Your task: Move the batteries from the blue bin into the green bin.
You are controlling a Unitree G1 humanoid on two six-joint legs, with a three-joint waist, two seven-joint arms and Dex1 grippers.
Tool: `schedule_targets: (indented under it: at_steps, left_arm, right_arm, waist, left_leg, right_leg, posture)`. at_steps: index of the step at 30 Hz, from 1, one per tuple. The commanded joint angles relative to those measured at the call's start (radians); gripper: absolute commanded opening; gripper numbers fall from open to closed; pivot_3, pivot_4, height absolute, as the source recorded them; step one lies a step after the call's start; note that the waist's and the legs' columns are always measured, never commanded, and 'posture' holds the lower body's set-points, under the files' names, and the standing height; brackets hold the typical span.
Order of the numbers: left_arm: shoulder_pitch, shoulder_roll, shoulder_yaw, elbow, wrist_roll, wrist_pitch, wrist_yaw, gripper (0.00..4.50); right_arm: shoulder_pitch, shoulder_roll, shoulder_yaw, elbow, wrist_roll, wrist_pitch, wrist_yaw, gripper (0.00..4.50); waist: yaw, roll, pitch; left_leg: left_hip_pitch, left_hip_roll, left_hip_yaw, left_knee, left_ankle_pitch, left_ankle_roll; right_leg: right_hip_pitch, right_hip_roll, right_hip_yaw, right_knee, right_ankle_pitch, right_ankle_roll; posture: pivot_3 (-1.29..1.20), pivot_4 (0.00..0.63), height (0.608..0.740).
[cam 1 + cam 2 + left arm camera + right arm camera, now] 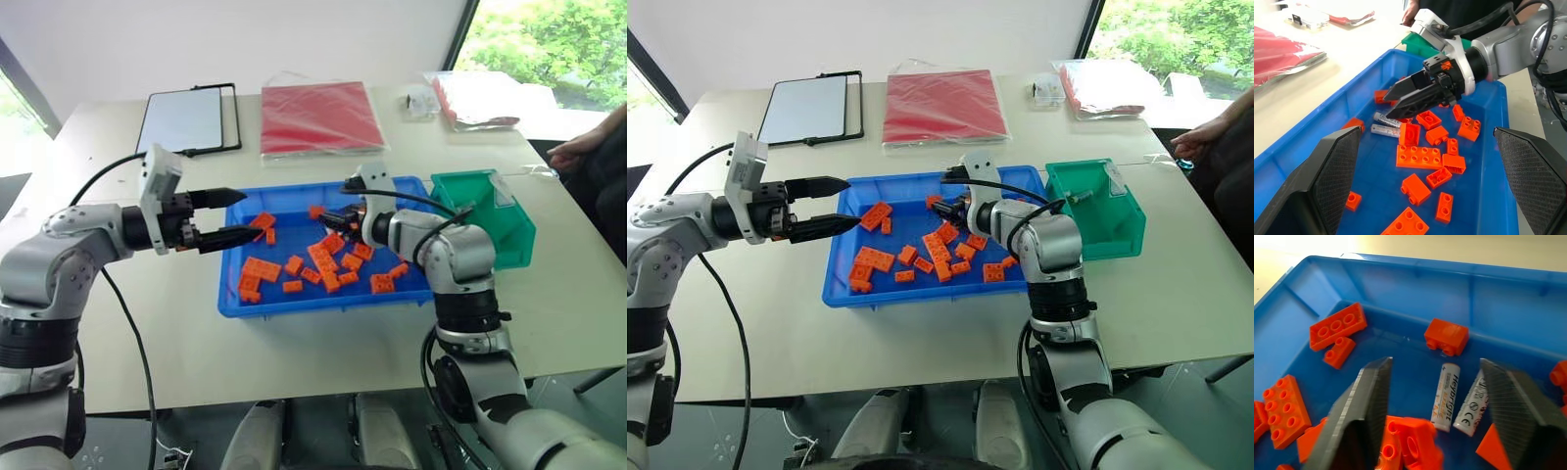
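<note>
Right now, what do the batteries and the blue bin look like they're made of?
Batteries: likely metal cells in a glossy silver-white printed wrap; lettering shows along the side. Blue bin: looks like moulded plastic, smooth and slightly shiny, with soft reflections on its walls.

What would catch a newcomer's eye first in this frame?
The bright blue bin in the middle of the table, strewn with orange bricks, stands out first. The right gripper hangs open inside it, just above two batteries lying side by side among the bricks. The left gripper is open at the bin's left rim, and the green bin sits right of the blue one.
</note>
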Motion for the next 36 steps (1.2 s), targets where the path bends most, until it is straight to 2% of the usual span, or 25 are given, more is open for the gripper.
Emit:
schedule_targets:
  at_steps: [1, 15, 22, 29, 30, 32, 34, 36]
  left_arm:
    - [-0.014, 0.013, 0.025, -0.019, -0.001, -0.011, -0.002, 4.50]
    - [0.011, 0.012, 0.048, -0.056, -0.019, 0.002, 0.029, 4.50]
    - [0.025, 0.020, 0.060, -0.080, -0.034, 0.014, 0.038, 4.50]
    - [0.038, 0.025, 0.073, -0.087, -0.037, 0.015, 0.038, 4.50]
    - [0.037, 0.026, 0.074, -0.086, -0.037, 0.015, 0.038, 4.50]
    - [0.033, 0.028, 0.075, -0.081, -0.037, 0.015, 0.037, 4.50]
    - [0.029, 0.029, 0.074, -0.077, -0.037, 0.014, 0.037, 4.50]
    - [0.026, 0.028, 0.072, -0.075, -0.035, 0.012, 0.036, 4.50]
  right_arm:
    - [-0.006, -0.013, 0.025, -0.042, 0.020, -0.012, 0.019, 4.45]
    - [-0.125, -0.039, 0.164, 0.196, -0.037, -0.145, 0.103, 4.45]
    - [-0.140, -0.043, 0.195, 0.291, -0.066, -0.142, 0.118, 4.45]
    - [-0.111, -0.053, 0.218, 0.302, -0.078, -0.132, 0.136, 4.45]
    - [-0.108, -0.052, 0.224, 0.303, -0.081, -0.132, 0.137, 3.94]
    - [-0.107, -0.048, 0.232, 0.305, -0.087, -0.132, 0.137, 3.27]
    - [-0.110, -0.043, 0.239, 0.305, -0.093, -0.132, 0.138, 2.03]
    - [-0.113, -0.042, 0.247, 0.301, -0.098, -0.132, 0.143, 1.24]
  waist:
    - [-0.002, 0.000, 0.000]
    - [-0.004, 0.000, 0.000]
    - [-0.004, 0.000, 0.000]
    - [-0.003, 0.000, 0.000]
    - [-0.003, 0.000, 0.000]
    - [-0.003, 0.000, 0.000]
    - [-0.004, -0.001, 0.000]
    - [-0.005, -0.001, 0.000]
  left_leg:
    - [0.000, 0.000, 0.000, 0.000, 0.000, 0.000]
    - [0.000, 0.000, 0.000, 0.000, 0.000, 0.000]
    - [0.000, 0.000, 0.000, 0.000, 0.000, 0.000]
    - [0.000, 0.000, 0.000, 0.000, 0.000, 0.000]
    - [0.000, 0.000, 0.000, 0.000, 0.000, 0.000]
    - [0.000, 0.000, 0.000, 0.000, 0.000, 0.000]
    - [0.000, 0.000, 0.000, 0.000, 0.000, 0.000]
    - [0.000, 0.000, 0.000, 0.000, 0.000, 0.000]
  right_leg:
    - [0.000, 0.000, 0.000, 0.000, 0.000, 0.000]
    - [0.000, 0.000, 0.000, 0.000, 0.000, 0.000]
    - [0.000, 0.000, 0.000, 0.000, 0.000, 0.000]
    - [0.000, 0.000, 0.000, 0.000, 0.000, 0.000]
    - [0.000, 0.000, 0.000, 0.000, 0.000, 0.000]
    - [0.000, 0.000, 0.000, 0.000, 0.000, 0.000]
    - [0.001, 0.000, 0.000, 0.000, 0.000, 0.000]
    - [0.001, 0.000, 0.000, 0.000, 0.000, 0.000]
  posture:
    - [0.00, 0.150, 0.731]
    - [0.00, 0.150, 0.731]
    - [0.00, 0.150, 0.731]
    - [0.00, 0.150, 0.731]
    - [0.00, 0.150, 0.731]
    - [0.00, 0.150, 0.731]
    - [0.00, 0.150, 0.731]
    - [0.00, 0.150, 0.731]
